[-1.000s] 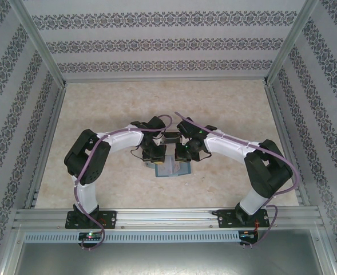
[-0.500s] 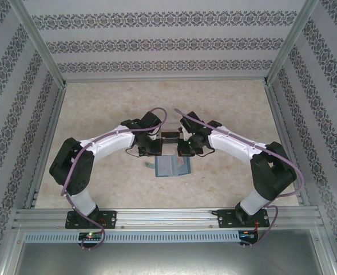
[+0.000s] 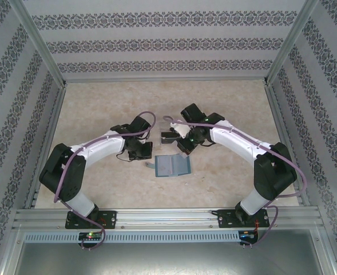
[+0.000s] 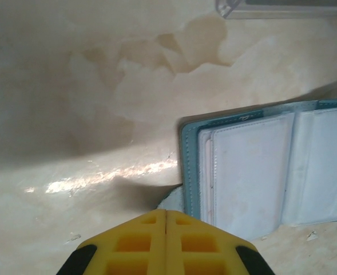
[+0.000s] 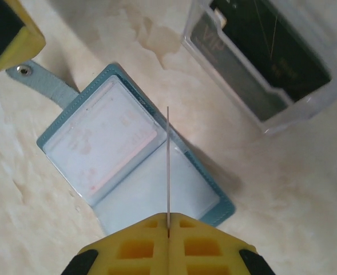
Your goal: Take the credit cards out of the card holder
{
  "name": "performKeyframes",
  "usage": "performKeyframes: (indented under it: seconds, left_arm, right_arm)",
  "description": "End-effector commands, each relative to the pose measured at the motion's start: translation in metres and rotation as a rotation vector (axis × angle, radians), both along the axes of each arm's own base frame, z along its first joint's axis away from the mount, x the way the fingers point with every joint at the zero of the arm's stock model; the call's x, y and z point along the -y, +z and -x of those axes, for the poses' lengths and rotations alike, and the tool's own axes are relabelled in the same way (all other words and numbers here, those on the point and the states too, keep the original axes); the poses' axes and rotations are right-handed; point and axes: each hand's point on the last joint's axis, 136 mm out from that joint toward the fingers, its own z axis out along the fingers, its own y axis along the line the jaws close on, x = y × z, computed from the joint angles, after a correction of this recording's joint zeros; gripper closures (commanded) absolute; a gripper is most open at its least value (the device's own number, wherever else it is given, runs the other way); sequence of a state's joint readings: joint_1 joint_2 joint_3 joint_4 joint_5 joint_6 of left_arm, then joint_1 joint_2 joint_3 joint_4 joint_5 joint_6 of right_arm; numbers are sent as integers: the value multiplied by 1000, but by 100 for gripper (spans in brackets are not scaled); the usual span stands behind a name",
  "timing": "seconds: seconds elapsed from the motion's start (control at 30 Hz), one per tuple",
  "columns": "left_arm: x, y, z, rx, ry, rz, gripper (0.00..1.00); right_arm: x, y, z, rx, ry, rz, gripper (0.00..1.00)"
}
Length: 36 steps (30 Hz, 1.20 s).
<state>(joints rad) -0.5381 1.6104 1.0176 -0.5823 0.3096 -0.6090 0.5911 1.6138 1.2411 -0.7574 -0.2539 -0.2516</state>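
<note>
Card holder [image 3: 171, 166]: lies open and flat on the worktop [image 3: 99, 109], centre of the top view, between both arms; nothing pins it.
Left claw [image 4: 166, 213]: pressed closed and empty, hovering just off the holder's left edge.
Pale card [image 5: 108, 134]: seems lodged in the upper-left sleeve; pulling it could drag the unpinned holder along.
Credit card [image 5: 168, 160]: seen edge-on, pinched by one end only; it may pivot or slip out.
Right claw [image 5: 168, 220]: clamped on that card above the holder.
Clear plastic box [image 5: 228, 83]: just behind the holder; a tilted card could catch its rim.
</note>
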Motion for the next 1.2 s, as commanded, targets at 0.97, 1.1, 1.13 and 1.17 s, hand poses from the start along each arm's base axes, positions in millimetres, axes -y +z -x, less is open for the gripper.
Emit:
performKeyframes:
  seconds: [0.97,1.1,1.13,1.17]
  left_arm:
    - [-40,8,-9,41,124,-1,100]
    - [-45,8,-12,35,133,-5,100]
    - [-46,8,-13,34,135,-7,100]
    - [-47,8,-14,35,138,-5,100]
  right_arm:
    - [-22,9,-105,112,595,225,100]
    - [-26,0,-114,93,612,234,100]
    - [-26,-3,-117,90,614,240,100]
    - [-26,-5,-119,84,616,243,100]
